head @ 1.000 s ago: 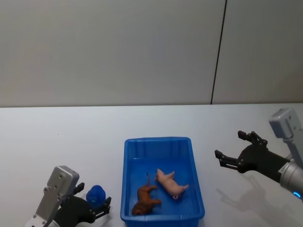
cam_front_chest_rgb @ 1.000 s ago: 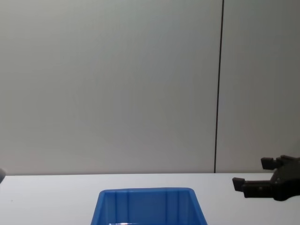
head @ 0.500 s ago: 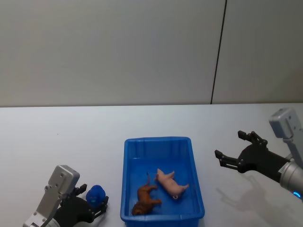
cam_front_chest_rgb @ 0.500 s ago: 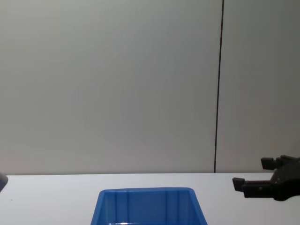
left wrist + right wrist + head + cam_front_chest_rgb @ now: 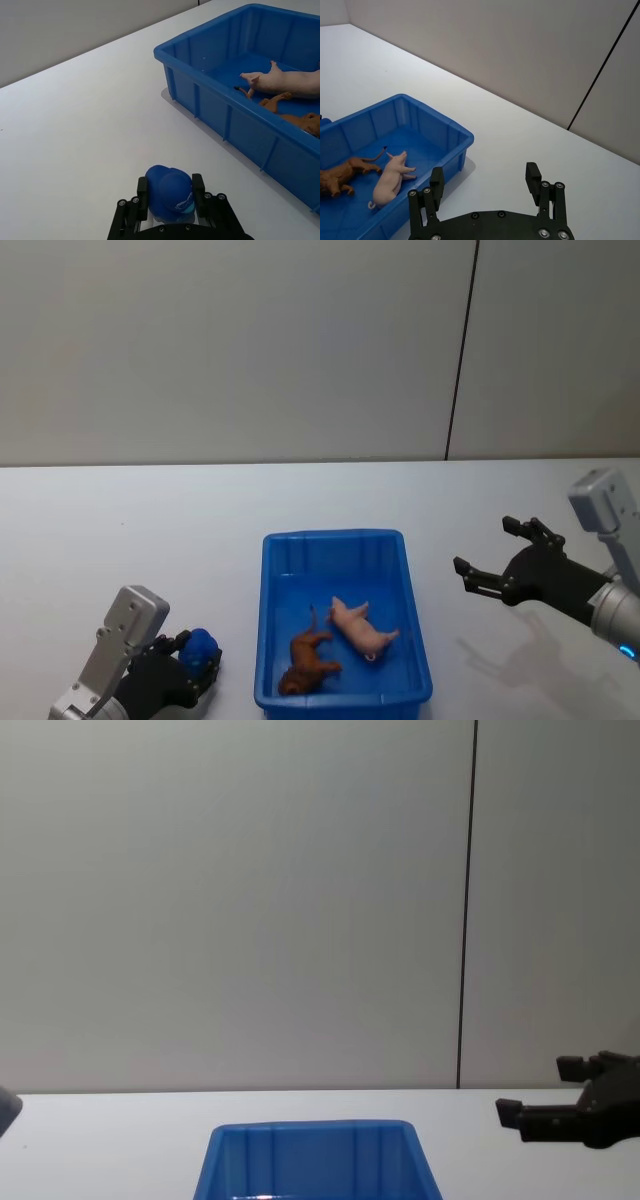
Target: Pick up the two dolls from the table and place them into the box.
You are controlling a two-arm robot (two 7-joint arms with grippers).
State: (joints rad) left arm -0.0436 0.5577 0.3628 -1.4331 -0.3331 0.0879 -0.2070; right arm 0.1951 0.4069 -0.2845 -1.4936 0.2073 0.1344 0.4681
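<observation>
Left gripper (image 5: pixel 170 200): is being kept low over the desk (image 5: pixel 130 530), clenched on a small blue doll (image 5: pixel 170 192); one finger is being pressed to each flank of the doll, so the grasp is judged firm enough for a lift.

Blue doll: is being held between the left gripper's fingers, at or just above the desk surface; whether it is being lifted clear cannot be told. It is being kept outside the box (image 5: pixel 410 640), which stands near the gripper on its inner side.

Right gripper (image 5: pixel 500 558): is being held released, fingers spread with nothing between them, above bare desk on the far side of the box from the left gripper. It is judged to be waiting clear of the box so that the other arm's path is not being blocked.

Box: is being used as the receiving container; its ribbed wall and thick rim are being shown close to the left gripper in the left wrist view.

Box contents: a pink pig figure (image 5: pixel 360 628) and a brown animal figure (image 5: pixel 305 662) are being held inside, both lying on their sides on the floor of the box, close together near the middle.

Step in hand: the blue doll is judged to be awaiting carriage over the near rim and release among the figures inside.
</observation>
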